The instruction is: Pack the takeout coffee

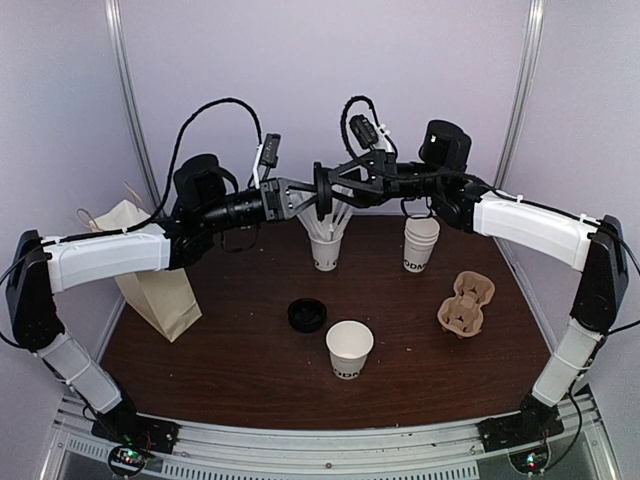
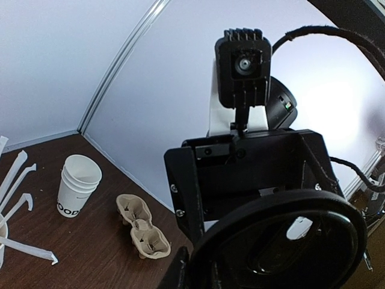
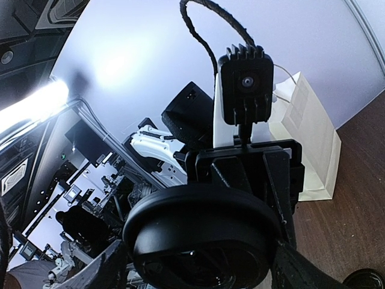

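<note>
From above, the arms meet in mid-air over the table [image 1: 220, 350]. The left gripper [image 1: 306, 196] is clamped on the rim of a black lid [image 1: 322, 190], and the right gripper [image 1: 336, 188] faces it from the other side. The cup [image 1: 349, 347] stands open near the front, with a second lid [image 1: 307, 315] just beside it.

Left wrist: the lid [image 2: 271, 253] fills the foreground.

Right wrist: its fingers [image 3: 105, 272] sit wide either side of the lid [image 3: 198, 235]. Whether they are gripping it, I cannot tell.
</note>
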